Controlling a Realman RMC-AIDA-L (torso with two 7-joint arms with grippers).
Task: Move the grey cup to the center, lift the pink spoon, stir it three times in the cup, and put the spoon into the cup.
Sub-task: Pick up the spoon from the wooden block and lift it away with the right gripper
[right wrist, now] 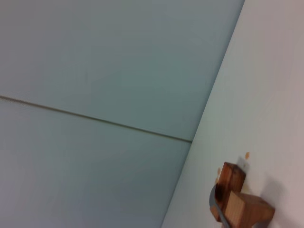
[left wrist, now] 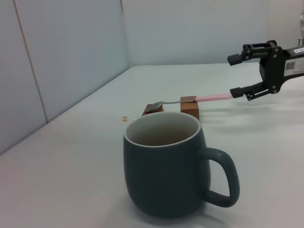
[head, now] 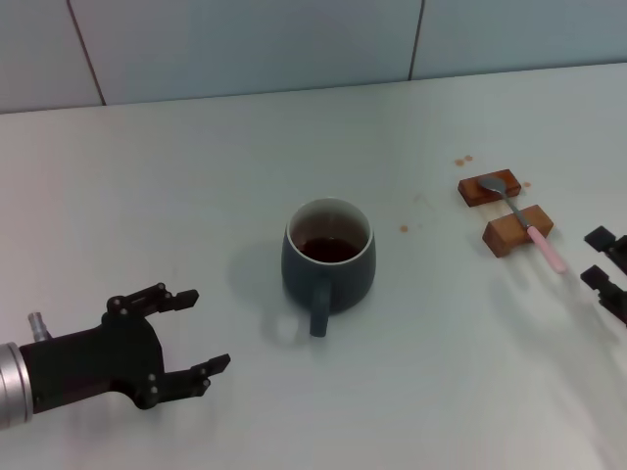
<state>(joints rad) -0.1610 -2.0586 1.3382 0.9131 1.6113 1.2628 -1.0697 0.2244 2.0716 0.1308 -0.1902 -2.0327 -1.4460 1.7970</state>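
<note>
We log the rounded blue-grey ceramic cup (head: pixel 328 257) mid-table, brown liquid inside, handle at 6 o'clock. At 2 o'clock, the pink-handled metal spoon (head: pixel 525 222) rests across two brown wooden blocks (head: pixel 517 230). Our left gripper (head: pixel 192 333) hovers released at 8 o'clock; our right gripper (left wrist: pixel 232 76) hangs unclenched just beside the spoon's handle tip.

Left gripper (head: pixel 191 331): matte black angular body, two slim black fingers with stepped tips, on a brushed silver cylindrical wrist (head: pixel 12 380) with a small silver stud on top. Right gripper (left wrist: pixel 233 76): same black build, white label on its side, print probably a code, unreadable.
</note>
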